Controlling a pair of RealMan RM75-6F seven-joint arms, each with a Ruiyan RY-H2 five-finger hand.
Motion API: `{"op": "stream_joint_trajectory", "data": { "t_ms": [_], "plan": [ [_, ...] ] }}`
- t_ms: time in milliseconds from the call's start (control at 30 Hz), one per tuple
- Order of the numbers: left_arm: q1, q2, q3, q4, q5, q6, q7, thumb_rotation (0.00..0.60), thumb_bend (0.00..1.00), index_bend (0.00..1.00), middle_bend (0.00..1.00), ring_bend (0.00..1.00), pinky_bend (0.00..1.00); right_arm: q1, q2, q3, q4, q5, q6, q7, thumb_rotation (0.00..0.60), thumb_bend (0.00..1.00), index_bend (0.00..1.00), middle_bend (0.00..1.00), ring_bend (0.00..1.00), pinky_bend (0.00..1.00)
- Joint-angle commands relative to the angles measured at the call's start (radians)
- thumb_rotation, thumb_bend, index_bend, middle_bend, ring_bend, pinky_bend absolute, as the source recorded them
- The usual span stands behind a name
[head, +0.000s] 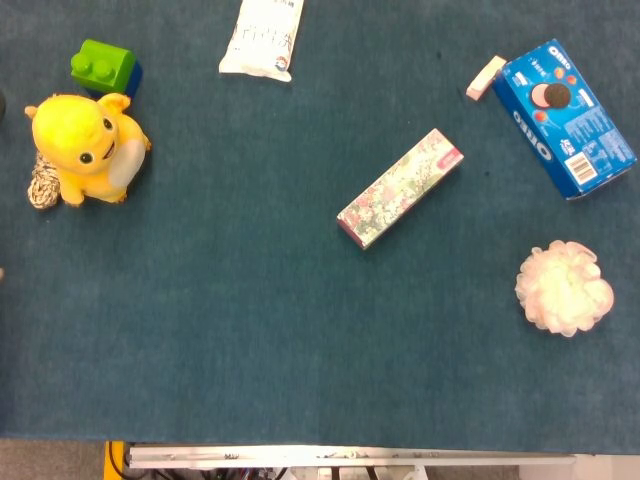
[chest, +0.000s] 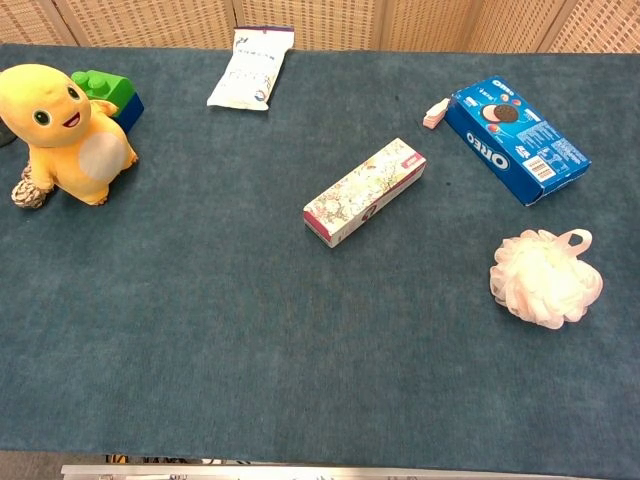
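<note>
Neither the left hand nor the right hand shows in the head view or the chest view, so whether their fingers are spread, curled or holding anything cannot be told. Judging from that, no work on the things has begun: everything lies loose on the desk (chest: 250, 340), which is covered in dark blue cloth, and nothing is lifted, stacked or gripped. Near the middle lies one long flowered box (chest: 364, 191), flat and set at a slant, well apart from all the rest. Counting the others: one blue biscuit box (chest: 516, 140) at the far right, with one small pink eraser (chest: 435, 113) just beside its far corner; one pale pink bath puff (chest: 545, 277) nearer the front on the right; one white packet (chest: 251, 68) at the far edge; one yellow plush toy (chest: 60, 130) standing upright at the left, with one green building block (chest: 103, 86) on a blue one close behind it and one small knot of rope (chest: 30, 190) touching its foot. That makes ten things in all, with a dark one cut off at the left edge, each single, all of them untouched as they lie.
</note>
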Motion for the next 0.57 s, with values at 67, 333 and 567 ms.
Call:
{"op": "stream_joint_trajectory", "data": {
  "t_ms": [67, 333, 567],
  "plan": [
    [-0.001, 0.003, 0.001, -0.008, -0.002, -0.015, 0.012, 0.358, 0.02, 0.15, 0.14, 0.11, 0.0, 0.002, 0.001, -0.001, 0.001, -0.001, -0.002, 0.002, 0.6, 0.0, 0.0, 0.03, 0.0, 0.0],
    [0.003, 0.005, -0.004, -0.016, 0.002, -0.021, 0.017, 0.361, 0.02, 0.15, 0.14, 0.11, 0.0, 0.003, 0.002, 0.0, 0.0, -0.003, 0.002, 0.004, 0.6, 0.0, 0.0, 0.03, 0.0, 0.0],
    [0.007, 0.005, -0.007, -0.014, 0.002, -0.027, 0.017, 0.358, 0.02, 0.15, 0.14, 0.11, 0.0, 0.004, 0.003, -0.001, -0.002, -0.002, 0.003, 0.004, 0.6, 0.0, 0.0, 0.03, 0.0, 0.0]
  ]
}}
